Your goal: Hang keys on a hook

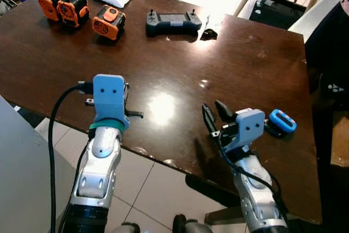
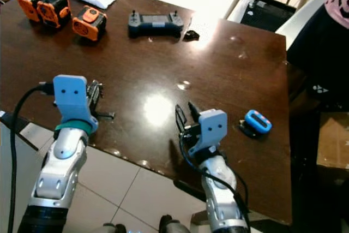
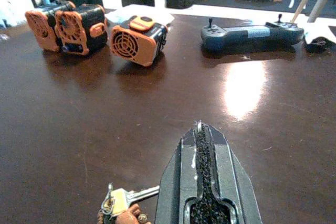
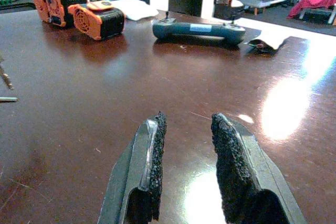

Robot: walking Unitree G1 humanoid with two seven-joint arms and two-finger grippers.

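Barely begun: keys [image 3: 123,203] on counter [image 1: 180,64] beside left gripper [image 3: 202,145], fingers closed, empty; right gripper [image 4: 186,140] open; hook unseen.

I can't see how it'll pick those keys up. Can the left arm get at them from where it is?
Probably yes. The keys lie on the table right beside the left gripper, with nothing between them. Its fingers are shut, though, so they would have to open first.

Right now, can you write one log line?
left tool shut, over table | keys beside it, not held | right tool open, empty | no hook seen
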